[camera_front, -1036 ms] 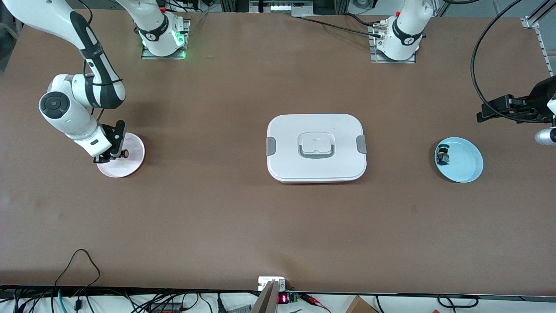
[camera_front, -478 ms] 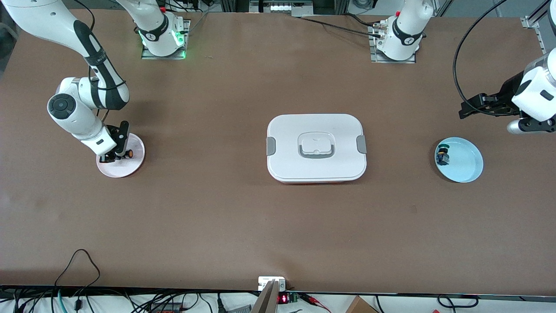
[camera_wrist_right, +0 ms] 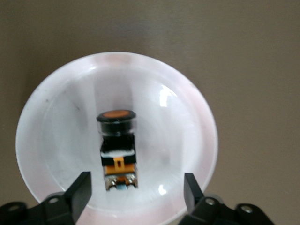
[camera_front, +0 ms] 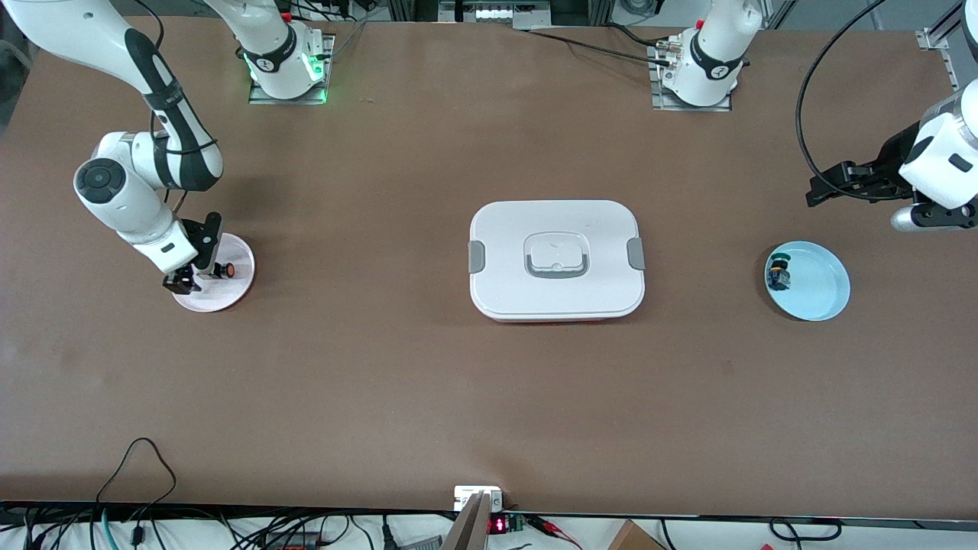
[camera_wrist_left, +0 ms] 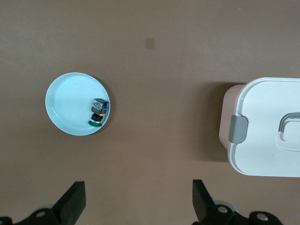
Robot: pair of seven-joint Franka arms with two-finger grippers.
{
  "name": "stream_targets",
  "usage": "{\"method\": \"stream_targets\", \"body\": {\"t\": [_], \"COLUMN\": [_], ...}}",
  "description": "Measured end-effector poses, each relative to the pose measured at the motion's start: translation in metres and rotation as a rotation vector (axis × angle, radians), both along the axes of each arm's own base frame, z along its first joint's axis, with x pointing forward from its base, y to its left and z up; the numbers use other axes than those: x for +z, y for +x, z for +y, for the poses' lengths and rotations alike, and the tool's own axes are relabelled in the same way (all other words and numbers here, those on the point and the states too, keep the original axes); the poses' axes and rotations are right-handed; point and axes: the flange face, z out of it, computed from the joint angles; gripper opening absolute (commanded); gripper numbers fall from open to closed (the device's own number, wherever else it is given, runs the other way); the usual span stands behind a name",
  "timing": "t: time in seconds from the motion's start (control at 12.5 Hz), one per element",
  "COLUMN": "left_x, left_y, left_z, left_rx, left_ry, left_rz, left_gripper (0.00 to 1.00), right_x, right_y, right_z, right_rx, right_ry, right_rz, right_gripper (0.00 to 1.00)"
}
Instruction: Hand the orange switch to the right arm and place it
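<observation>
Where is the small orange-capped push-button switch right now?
The orange-capped switch lies on the pale pink round plate at the right arm's end of the table, between the open fingers of the right gripper, which no longer grips it.

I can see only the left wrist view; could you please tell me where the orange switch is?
Observer: The orange switch lies on its side on the pink plate, at the right arm's end of the table.
Operator: Thank you. Is the right pincer holding it?
Observer: No. The right pincer is open just above the plate, with one finger on each side of the switch and neither touching it.
Operator: And where does my left pincer sit in the wider scene?
Observer: The left pincer hangs open over bare table beside the blue plate.
</observation>
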Motion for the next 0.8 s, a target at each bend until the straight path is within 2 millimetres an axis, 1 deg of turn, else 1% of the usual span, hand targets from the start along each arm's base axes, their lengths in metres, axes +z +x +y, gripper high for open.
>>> {"method": "stream_targets", "body": {"t": [0.08, 0.24, 0.4, 0.48, 0.56, 0.64, 0.8], "left_x": [0.0, 0.001, 0.002, 0.002, 0.002, 0.003, 0.004], "left_y": [0.0, -0.001, -0.001, -0.001, -0.001, -0.001, -0.002], "left_z": [-0.003, -0.018, -0.029, -0.027, -0.021, -0.011, 0.019], "left_rx": [-0.006, -0.031, -0.044, -0.039, -0.027, -0.008, 0.043], "left_ry": [0.0, -0.001, 0.0, 0.0, 0.001, 0.001, 0.0], "left_rz": [0.0, -0.001, -0.004, -0.004, -0.005, -0.005, -0.005], "left_gripper": [1.0, 1.0, 1.0, 1.0, 1.0, 1.0, 1.0], "right_x": [0.018, 0.052, 0.078, 0.089, 0.099, 0.11, 0.13], "right_y": [0.005, 0.011, 0.01, 0.008, 0.006, 0.005, 0.001], "right_z": [-0.001, -0.002, 0.004, 0.007, 0.012, 0.019, 0.035], "right_rx": [-0.032, -0.143, -0.287, -0.376, -0.474, -0.565, -0.776], "right_ry": [-0.001, 0.002, 0.01, 0.02, 0.04, 0.072, 0.152], "right_rz": [-0.03, -0.074, -0.084, -0.086, -0.087, -0.082, -0.028], "right_gripper": [1.0, 1.0, 1.0, 1.0, 1.0, 1.0, 1.0]}}
